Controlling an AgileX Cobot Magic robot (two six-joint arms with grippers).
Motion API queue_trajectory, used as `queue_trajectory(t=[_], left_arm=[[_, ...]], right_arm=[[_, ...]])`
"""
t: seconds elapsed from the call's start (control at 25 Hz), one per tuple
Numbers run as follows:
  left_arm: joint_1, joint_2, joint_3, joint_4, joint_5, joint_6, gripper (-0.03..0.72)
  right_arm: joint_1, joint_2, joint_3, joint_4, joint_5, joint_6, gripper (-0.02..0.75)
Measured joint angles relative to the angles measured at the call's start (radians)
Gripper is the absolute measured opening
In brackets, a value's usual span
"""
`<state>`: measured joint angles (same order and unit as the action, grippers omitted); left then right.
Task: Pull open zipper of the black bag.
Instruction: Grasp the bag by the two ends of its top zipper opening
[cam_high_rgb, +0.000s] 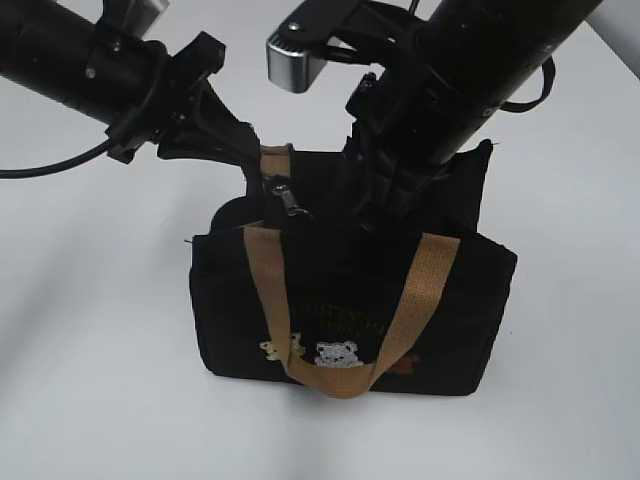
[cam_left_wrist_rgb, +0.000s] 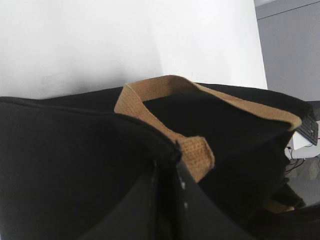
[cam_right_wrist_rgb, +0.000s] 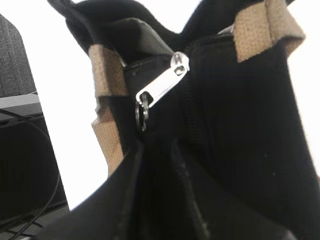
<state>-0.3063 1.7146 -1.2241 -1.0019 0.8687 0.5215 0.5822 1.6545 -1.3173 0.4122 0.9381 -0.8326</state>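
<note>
A: Anything inside the small boxy black fabric bag (cam_high_rgb: 350, 300) on the white table (cam_high_rgb: 90, 380)?
B: Can't tell; its interior is dark.

A: The claws?
B: Left claw (cam_high_rgb: 262, 172) is pinched together on the bag's top left edge by the rear tan webbing handle (cam_high_rgb: 276, 152). Right claw (cam_right_wrist_rgb: 157, 150) sits just below the silver metal zipper pull tab (cam_right_wrist_rgb: 162, 86), fingers slightly apart, holding nothing I can see.

A: The bag's look?
B: Upright, bear patches (cam_high_rgb: 337, 353) in front.

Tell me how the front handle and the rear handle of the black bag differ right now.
The front handle hangs down over the black bag's front face as a full loop, free of both arms. The rear handle folds over the top back edge and hangs behind the bag, its right part hidden behind the right end effector. Both are tan webbing.
</note>
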Motion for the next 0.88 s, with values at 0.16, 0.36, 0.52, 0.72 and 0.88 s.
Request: queue_trajectory(t=[0.16, 0.36, 0.52, 0.72, 0.88], left_arm=[[0.000, 0.000, 0.000, 0.000, 0.000, 0.000, 0.012], [0.000, 0.000, 0.000, 0.000, 0.000, 0.000, 0.012], [0.000, 0.000, 0.000, 0.000, 0.000, 0.000, 0.012], [0.000, 0.000, 0.000, 0.001, -0.001, 0.000, 0.012], [0.000, 0.000, 0.000, 0.001, -0.001, 0.000, 0.012]], right_arm=[[0.006, 0.000, 0.000, 0.004, -0.016, -0.034, 0.197], [0.034, 0.000, 0.000, 0.006, -0.078, -0.045, 0.213], [0.036, 0.000, 0.000, 0.005, -0.117, -0.047, 0.214], [0.036, 0.007, 0.000, 0.005, -0.121, -0.047, 0.214], [0.036, 0.009, 0.000, 0.006, -0.096, -0.052, 0.214]])
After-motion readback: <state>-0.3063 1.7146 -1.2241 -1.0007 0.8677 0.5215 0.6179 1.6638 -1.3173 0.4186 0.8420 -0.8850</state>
